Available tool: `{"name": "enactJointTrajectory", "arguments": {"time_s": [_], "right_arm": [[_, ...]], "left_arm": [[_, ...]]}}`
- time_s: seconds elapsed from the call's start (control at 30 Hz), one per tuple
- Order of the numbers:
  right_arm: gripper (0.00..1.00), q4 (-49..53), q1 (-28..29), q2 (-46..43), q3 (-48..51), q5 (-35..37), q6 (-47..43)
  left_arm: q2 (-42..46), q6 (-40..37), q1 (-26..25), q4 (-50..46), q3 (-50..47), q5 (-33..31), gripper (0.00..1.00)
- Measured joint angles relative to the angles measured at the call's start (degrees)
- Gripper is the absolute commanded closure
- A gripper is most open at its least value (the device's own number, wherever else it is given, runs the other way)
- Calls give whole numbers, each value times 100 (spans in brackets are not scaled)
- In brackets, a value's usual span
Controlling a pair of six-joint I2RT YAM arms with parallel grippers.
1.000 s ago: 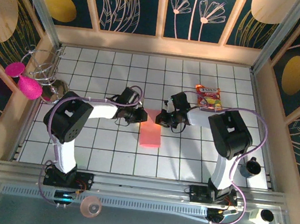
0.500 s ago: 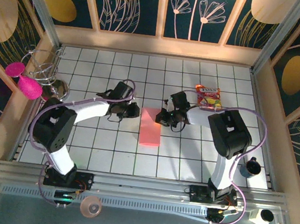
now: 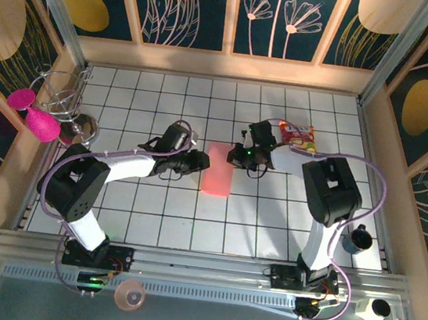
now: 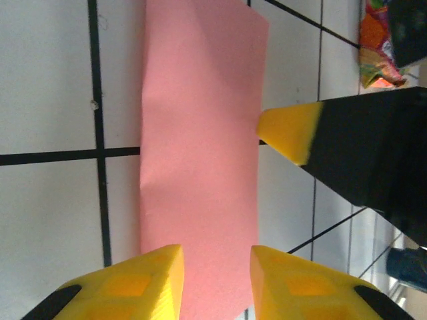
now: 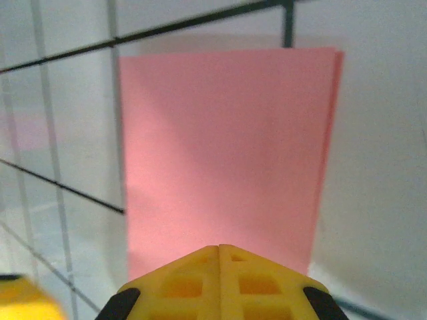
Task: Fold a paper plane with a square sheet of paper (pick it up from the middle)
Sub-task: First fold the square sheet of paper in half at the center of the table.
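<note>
The square sheet of paper (image 3: 219,170) lies on the white tiled floor, folded in half into a salmon-pink rectangle. In the left wrist view the paper (image 4: 200,133) runs away from my left gripper (image 4: 217,280), whose yellow fingers stand open with a gap over its near end. From above, the left gripper (image 3: 200,166) is at the paper's left edge. My right gripper (image 3: 235,159) is at the right edge, and its yellow fingertips (image 4: 287,130) touch that edge. In the right wrist view the right gripper (image 5: 219,250) is shut, tip resting on the paper (image 5: 227,147).
A red-and-yellow snack packet (image 3: 297,137) lies just behind the right arm. Magenta discs (image 3: 34,117) and a wire rack (image 3: 60,96) stand at the left wall. A dark cup (image 3: 359,239) sits at the right. Wooden walls ring the floor.
The paper has slid away from the arm bases toward the back. My left gripper has risen at the paper's left edge and opened its jaws. The right gripper moved back with the paper.
</note>
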State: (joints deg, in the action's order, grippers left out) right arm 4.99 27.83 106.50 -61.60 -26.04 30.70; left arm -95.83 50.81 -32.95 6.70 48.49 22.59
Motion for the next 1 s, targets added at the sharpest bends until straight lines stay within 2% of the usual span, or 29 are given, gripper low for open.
{"name": "enactJointTrajectory", "arguments": {"time_s": [0.17,0.43,1.0], "right_arm": [[97,-205,0,-444,2,-208,70],[98,-262,0,-334,232,-376,184],[99,-170,0,507,98,-588,201]], "left_arm": [[-50,184,-140,348,-2,151,73],[-470,249,-376,413,0,234,78],[-678,173,-415,68,-50,227,79]]}}
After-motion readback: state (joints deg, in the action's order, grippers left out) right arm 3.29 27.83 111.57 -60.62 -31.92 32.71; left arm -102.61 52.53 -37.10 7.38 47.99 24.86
